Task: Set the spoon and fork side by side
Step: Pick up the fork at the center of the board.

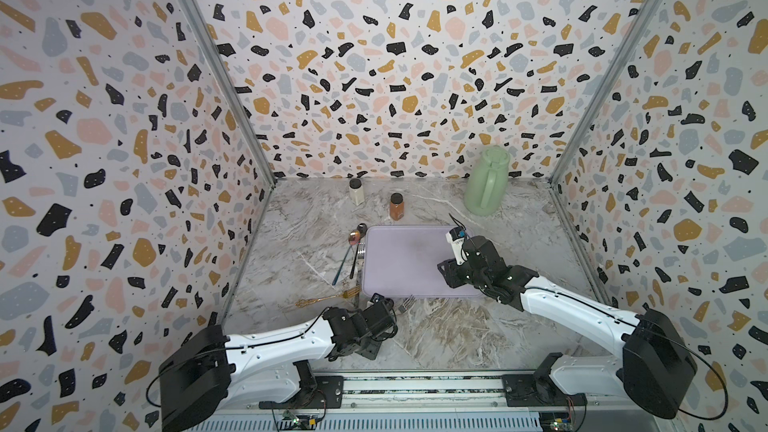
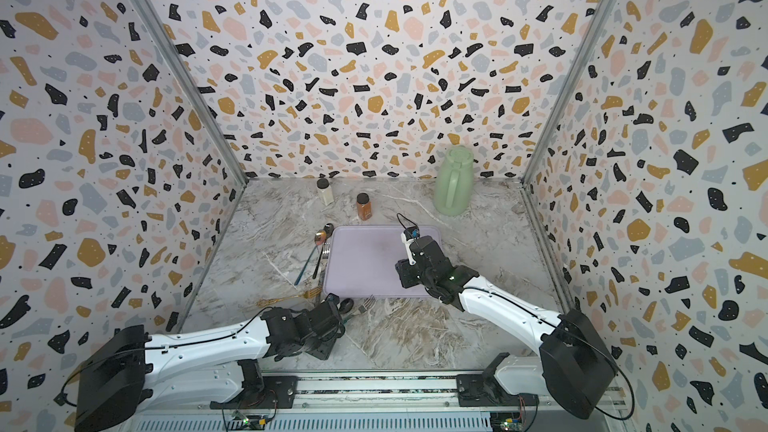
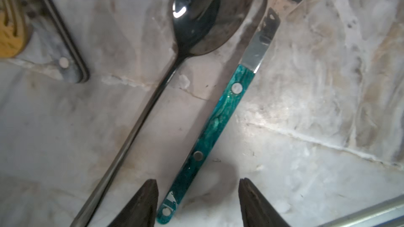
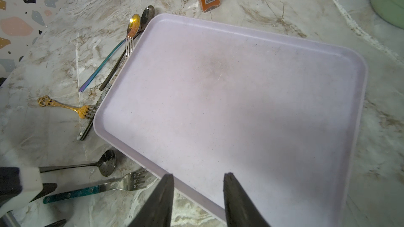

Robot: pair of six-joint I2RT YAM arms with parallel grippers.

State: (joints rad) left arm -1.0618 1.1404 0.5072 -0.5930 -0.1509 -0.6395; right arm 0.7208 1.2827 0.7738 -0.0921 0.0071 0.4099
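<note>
So the black metal spoon with the slim handle [image 3: 192,18] and the steel fork with the teal marbled handle [image 3: 214,125] were lying next to each other on the grey marble bench [image 3: 317,160]. They were roughly parallel with a small gap between them, just off the near corner of the lavender plastic tray [image 4: 240,105]. The left tool [image 3: 197,181] sat low over the end of the fork's handle, spread wide, with the handle between its fingers but not pinched. The right tool [image 4: 198,174] hung over the tray's near edge, partly spread and gripping nothing. A gold fork with an ornate handle [image 4: 65,105] lay near the tray's left edge.
</note>
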